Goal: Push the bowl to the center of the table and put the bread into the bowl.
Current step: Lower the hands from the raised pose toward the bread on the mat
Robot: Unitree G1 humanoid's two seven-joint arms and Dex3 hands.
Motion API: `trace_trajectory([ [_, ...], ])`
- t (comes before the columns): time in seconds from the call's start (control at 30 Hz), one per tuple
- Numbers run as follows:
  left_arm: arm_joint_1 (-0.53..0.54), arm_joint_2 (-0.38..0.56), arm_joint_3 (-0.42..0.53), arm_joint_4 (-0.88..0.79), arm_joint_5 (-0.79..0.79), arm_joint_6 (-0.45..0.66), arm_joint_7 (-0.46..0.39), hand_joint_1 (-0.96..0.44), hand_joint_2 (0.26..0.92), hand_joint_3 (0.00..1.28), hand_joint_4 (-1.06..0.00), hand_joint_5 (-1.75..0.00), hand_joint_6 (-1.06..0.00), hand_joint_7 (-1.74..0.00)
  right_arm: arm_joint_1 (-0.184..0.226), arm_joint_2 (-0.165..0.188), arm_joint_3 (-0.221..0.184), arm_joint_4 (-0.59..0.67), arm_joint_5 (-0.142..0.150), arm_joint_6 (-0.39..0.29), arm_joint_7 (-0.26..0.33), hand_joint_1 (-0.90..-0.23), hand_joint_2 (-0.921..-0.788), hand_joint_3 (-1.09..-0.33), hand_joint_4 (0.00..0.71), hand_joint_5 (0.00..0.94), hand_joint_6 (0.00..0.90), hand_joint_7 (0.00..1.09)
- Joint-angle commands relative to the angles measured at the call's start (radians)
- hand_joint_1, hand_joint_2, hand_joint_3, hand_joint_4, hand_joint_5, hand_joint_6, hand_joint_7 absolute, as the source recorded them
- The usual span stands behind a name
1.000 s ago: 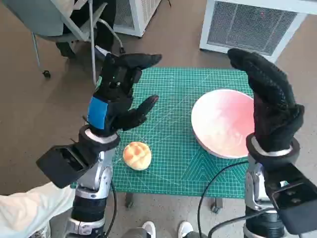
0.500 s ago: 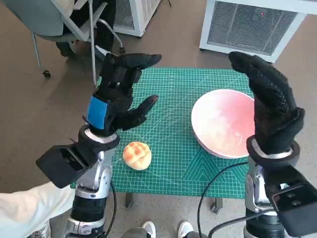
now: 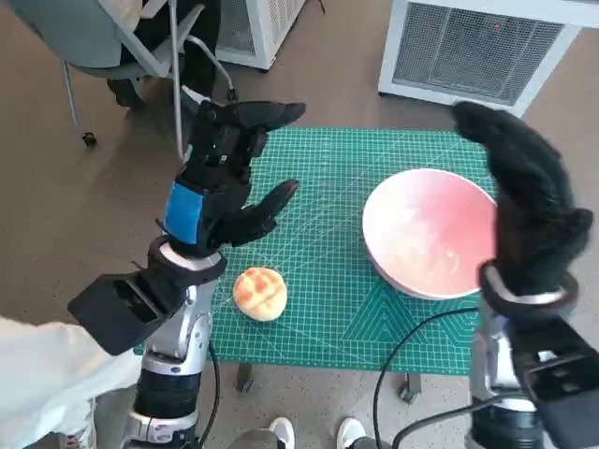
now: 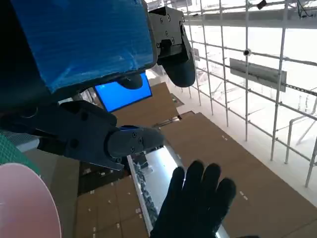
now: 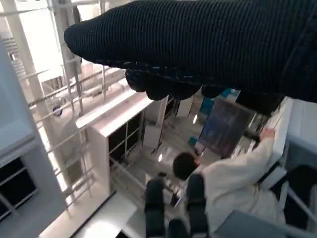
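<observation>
Left hand [image 3: 222, 192], black with blue tape, raised above the green surface's [image 3: 328, 290] left side, fingers spread, empty. Round golden bread roll [image 3: 259, 293] near the front-left corner. Pale pink bowl [image 3: 426, 234] at the right edge; gloved right hand [image 3: 529, 206] beside it, fingers extended, holding nothing.

The bowl [image 3: 428, 232] was pale pink, the bread [image 3: 259, 293] golden-brown, the table [image 3: 328, 234] covered in green with a fine pale grid, and the floor [image 3: 56, 215] brown.
</observation>
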Motion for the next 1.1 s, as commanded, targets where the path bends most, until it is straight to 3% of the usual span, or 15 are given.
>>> trace_trajectory([
  [0.03,0.016,0.004,0.006,-0.024,-0.003,-0.001,0.001,-0.36,0.921,0.44,-0.04,-0.92,0.0,-1.17,0.018,-0.052,-0.112,0.177,-0.016,-0.068,-0.062,-0.407,-0.921,-0.487,0.419,0.005,0.163,0.63],
  [0.13,0.019,0.005,0.011,-0.023,-0.007,-0.001,0.001,-0.36,0.921,0.43,-0.04,-0.93,0.0,-1.17,0.008,-0.072,-0.168,0.305,-0.046,-0.102,-0.134,-0.403,-0.921,-0.501,0.419,0.004,0.165,0.61],
  [0.33,0.02,0.003,0.02,-0.016,-0.013,-0.002,0.002,-0.35,0.921,0.44,-0.03,-0.93,0.0,-1.16,-0.044,-0.119,-0.217,0.579,-0.032,-0.142,-0.192,-0.396,-0.921,-0.533,0.405,0.0,0.166,0.6],
  [0.6,0.019,0.002,0.031,-0.007,-0.023,-0.004,0.0,-0.35,0.921,0.44,-0.03,-0.93,0.0,-1.16,-0.109,-0.16,-0.245,0.909,-0.005,-0.117,-0.22,-0.364,-0.921,-0.567,0.397,0.0,0.207,0.52],
  [0.8,0.019,0.002,0.039,-0.006,-0.027,-0.004,0.001,-0.34,0.921,0.45,-0.03,-0.93,0.0,-1.16,-0.146,-0.166,-0.247,1.07,0.006,-0.066,-0.226,-0.388,-0.921,-0.56,0.392,0.0,0.236,0.44],
  [1.1,0.025,0.002,0.047,-0.014,-0.029,0.0,0.003,-0.32,0.919,0.46,-0.02,-0.93,0.0,-1.15,-0.194,-0.123,-0.23,1.185,0.018,0.006,-0.228,-0.36,-0.921,-0.567,0.4,0.005,0.269,0.43],
])
